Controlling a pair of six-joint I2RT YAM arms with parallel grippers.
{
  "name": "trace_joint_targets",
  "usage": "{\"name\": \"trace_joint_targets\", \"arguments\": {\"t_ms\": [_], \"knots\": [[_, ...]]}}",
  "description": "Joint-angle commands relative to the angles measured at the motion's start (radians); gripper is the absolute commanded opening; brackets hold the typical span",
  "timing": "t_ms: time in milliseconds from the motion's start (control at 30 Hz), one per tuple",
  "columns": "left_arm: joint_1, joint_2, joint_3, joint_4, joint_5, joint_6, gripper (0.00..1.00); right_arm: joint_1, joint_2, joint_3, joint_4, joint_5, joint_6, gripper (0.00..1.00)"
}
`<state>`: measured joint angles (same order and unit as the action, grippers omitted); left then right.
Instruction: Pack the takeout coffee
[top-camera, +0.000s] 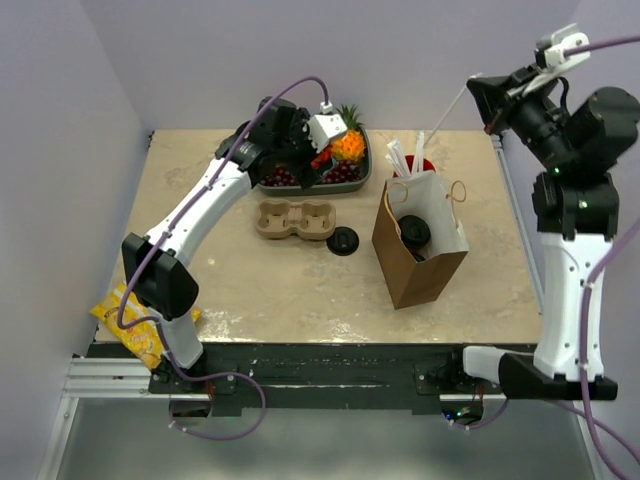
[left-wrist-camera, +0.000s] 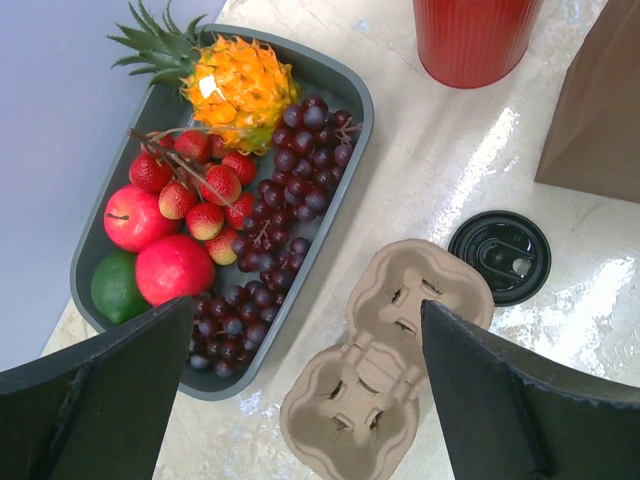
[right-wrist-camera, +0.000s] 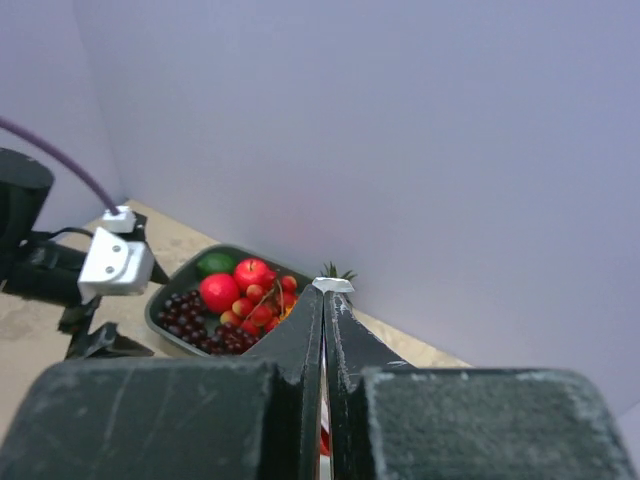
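Fingers (right-wrist-camera: 300, 345) of the right tool (right-wrist-camera: 326, 292) are pressed together, raised high near the back right of the surface (top-camera: 250, 290). The end of a white straw (top-camera: 452, 107) is pinched at their tips. The straw slants down-left toward the red cup (left-wrist-camera: 475, 40) of straws. Just in front of that cup stands an open brown paper bag (top-camera: 400, 268), and the takeout coffee (top-camera: 415, 232) sits inside it, black lid up. The left tool (left-wrist-camera: 307, 308) hangs with its 2 fingers wide apart, holding nothing, above the near rim of the dark fruit tray (left-wrist-camera: 345, 95) and the tan 2-hole carrier (left-wrist-camera: 385, 350). 1 loose black lid (left-wrist-camera: 512, 256) lies flat on the surface just right of the carrier, between it and the bag.
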<state>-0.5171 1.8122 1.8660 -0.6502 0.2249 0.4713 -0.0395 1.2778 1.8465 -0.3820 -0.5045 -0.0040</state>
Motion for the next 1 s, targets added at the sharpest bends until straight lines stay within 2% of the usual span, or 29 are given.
{"name": "trace_joint_targets", "arguments": {"t_ms": [0, 133, 267, 300, 333, 400, 433, 500, 600, 633, 767, 967], "knots": [[0.005, -0.091, -0.030, 0.064, 0.028, -0.023, 1.00, -0.002, -0.070, -0.006, -0.091, -0.065, -0.005, 0.00], [0.005, -0.123, -0.079, 0.078, 0.039, -0.023, 1.00, -0.002, -0.090, 0.075, -0.296, -0.087, -0.063, 0.00], [0.005, -0.146, -0.119, 0.099, 0.041, -0.022, 1.00, -0.002, -0.109, 0.024, -0.501, -0.105, -0.102, 0.01], [0.005, -0.146, -0.116, 0.100, 0.040, -0.031, 1.00, -0.002, -0.113, -0.022, -0.556, -0.095, -0.096, 0.09], [0.005, -0.145, -0.113, 0.100, 0.039, -0.036, 1.00, -0.002, -0.109, -0.036, -0.580, -0.089, -0.094, 0.29], [0.005, -0.143, -0.100, 0.096, 0.042, -0.045, 1.00, -0.002, -0.086, -0.040, -0.581, -0.080, -0.080, 0.43], [0.005, -0.145, -0.097, 0.090, 0.044, -0.043, 1.00, -0.002, -0.074, -0.027, -0.559, -0.077, -0.048, 0.53], [0.006, -0.148, -0.099, 0.087, 0.047, -0.031, 1.00, -0.002, -0.028, 0.008, -0.421, -0.071, -0.005, 0.58], [0.006, -0.139, -0.094, 0.084, 0.042, -0.020, 1.00, -0.002, 0.049, 0.046, -0.245, -0.013, 0.084, 0.57], [0.005, -0.134, -0.091, 0.081, 0.041, -0.019, 1.00, -0.002, 0.122, 0.059, -0.221, 0.021, 0.108, 0.55], [0.006, -0.106, -0.076, 0.070, 0.019, -0.002, 1.00, -0.002, 0.294, 0.082, -0.158, 0.104, 0.050, 0.42], [0.006, -0.079, -0.093, 0.066, -0.019, 0.027, 1.00, -0.002, 0.498, 0.036, -0.075, 0.095, 0.009, 0.29]]}}
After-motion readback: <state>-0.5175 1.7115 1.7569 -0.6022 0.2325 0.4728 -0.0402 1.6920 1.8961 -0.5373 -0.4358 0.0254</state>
